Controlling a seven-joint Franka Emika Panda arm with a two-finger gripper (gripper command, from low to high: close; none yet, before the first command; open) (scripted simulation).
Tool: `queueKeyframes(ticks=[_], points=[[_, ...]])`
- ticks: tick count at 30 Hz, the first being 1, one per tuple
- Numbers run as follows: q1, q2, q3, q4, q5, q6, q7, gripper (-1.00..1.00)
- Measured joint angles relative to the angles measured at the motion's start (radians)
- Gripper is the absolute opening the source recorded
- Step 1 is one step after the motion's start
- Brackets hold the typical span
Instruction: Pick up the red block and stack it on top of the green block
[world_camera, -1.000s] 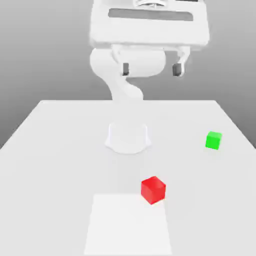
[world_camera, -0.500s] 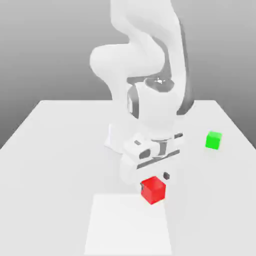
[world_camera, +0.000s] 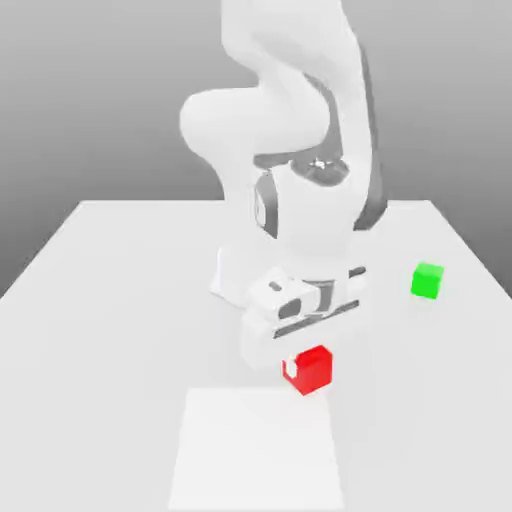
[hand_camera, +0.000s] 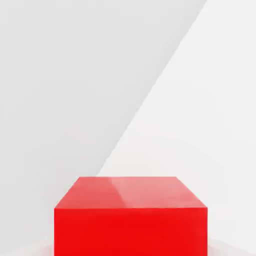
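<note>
The red block (world_camera: 310, 369) is a small glossy cube, bright red with plain faces, held in the gripper just off the desk (world_camera: 120, 330), turned so that one corner faces the exterior camera. It is over the far edge of a paler square patch on the desk. In the hand view the red block (hand_camera: 131, 215) appears close up. The green block (world_camera: 427, 280) is a plain bright green cube of similar size, resting on the desk well apart, toward the exterior view's right and farther back.

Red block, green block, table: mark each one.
red block (world_camera: 314, 368), exterior view, on its front face.
green block (world_camera: 427, 281), exterior view, on the middle of the cube.
table (world_camera: 110, 330), exterior view, on bare top toward that view's left.
</note>
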Motion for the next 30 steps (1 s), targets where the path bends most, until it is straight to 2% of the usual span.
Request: queueKeyframes(ticks=[5, 28, 30], points=[[0.108, -0.084, 0.047, -0.002, 0.029, -0.081, -0.085, -1.0], [0.927, -0.18, 0.409, 0.059, 0.225, -0.228, -0.716, -1.0], [0.934, -0.161, 0.439, 0.062, 0.19, -0.216, -0.712, -1.0]])
